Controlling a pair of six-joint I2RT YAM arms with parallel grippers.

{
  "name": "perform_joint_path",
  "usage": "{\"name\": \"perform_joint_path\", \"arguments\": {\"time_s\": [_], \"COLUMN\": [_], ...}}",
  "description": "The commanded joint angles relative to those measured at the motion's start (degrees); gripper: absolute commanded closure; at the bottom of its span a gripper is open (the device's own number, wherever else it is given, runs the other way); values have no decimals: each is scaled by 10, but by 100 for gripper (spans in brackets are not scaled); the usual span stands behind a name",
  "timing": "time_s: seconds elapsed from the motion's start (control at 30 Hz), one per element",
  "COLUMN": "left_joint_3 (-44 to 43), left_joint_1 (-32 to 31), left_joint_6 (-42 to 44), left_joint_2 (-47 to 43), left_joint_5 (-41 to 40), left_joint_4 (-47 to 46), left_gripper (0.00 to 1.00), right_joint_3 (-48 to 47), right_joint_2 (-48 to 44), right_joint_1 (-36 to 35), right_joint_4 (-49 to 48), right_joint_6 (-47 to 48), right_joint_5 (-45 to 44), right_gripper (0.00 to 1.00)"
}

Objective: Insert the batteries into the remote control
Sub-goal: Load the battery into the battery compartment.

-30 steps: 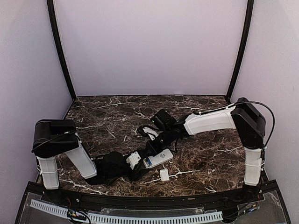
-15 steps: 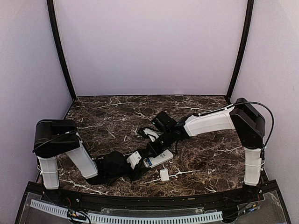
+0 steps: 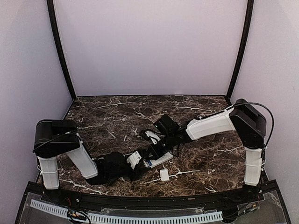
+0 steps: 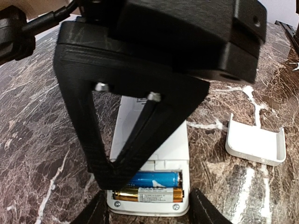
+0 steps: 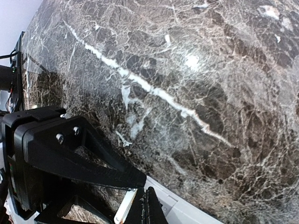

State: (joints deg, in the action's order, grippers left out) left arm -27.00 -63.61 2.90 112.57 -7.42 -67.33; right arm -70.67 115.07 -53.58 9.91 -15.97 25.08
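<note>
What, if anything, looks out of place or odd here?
Nothing damaged or spilled. The only loose piece is the cover, lying on the table beside the remote control, whose batteries sit exposed.

Place: a robot test cell of the lab kind.
Walls: plain pale lilac panels [image 3: 149, 46] close in the back and both sides.
Frame: black straight posts [image 3: 58, 51] stand at the back corners.
Worktop: one dark marble-patterned table [image 3: 107, 116].
Rig: a white-and-black left arm [image 3: 65, 149] and right arm [image 3: 210, 123], bolted at the near edge.
Wiring: a slotted white cable duct [image 3: 126, 217] along the front; a black cable [image 3: 261, 109] loops over the right arm.
</note>
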Motion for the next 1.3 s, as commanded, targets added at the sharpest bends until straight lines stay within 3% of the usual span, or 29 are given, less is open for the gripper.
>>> {"name": "perform_joint_path", "arguments": {"time_s": [0.0,0.33,0.4,0.53,0.67,1.27], "left_joint_3": [3,6,14,68,90,109], "left_joint_1": [-2,-2,-2,-2,-2,-2], "left_joint_6": [5,7,11,16,17,2], "left_joint_2": [18,18,11,-10,-28,-43], "left_joint_5": [-14,-14,-6,5,31,-11], "left_joint_4": [52,45,20,-63,-90,-117], "left_gripper": [48,47,43,27,19,19], "right_joint_3": [43,40,29,12,9,12], "right_joint_2": [-10,-34,-47,-63,-62,-1], "right_joint_1": [-1,-2,-2,-2,-2,-30], "right_joint_4": [11,30,40,58,59,67], "right_joint_6": [-16,-24,-24,-25,-33,-52], "right_joint_5": [-7,-17,-21,-23,-16,-31], "right_gripper": [100,100,100,100,100,100]}}
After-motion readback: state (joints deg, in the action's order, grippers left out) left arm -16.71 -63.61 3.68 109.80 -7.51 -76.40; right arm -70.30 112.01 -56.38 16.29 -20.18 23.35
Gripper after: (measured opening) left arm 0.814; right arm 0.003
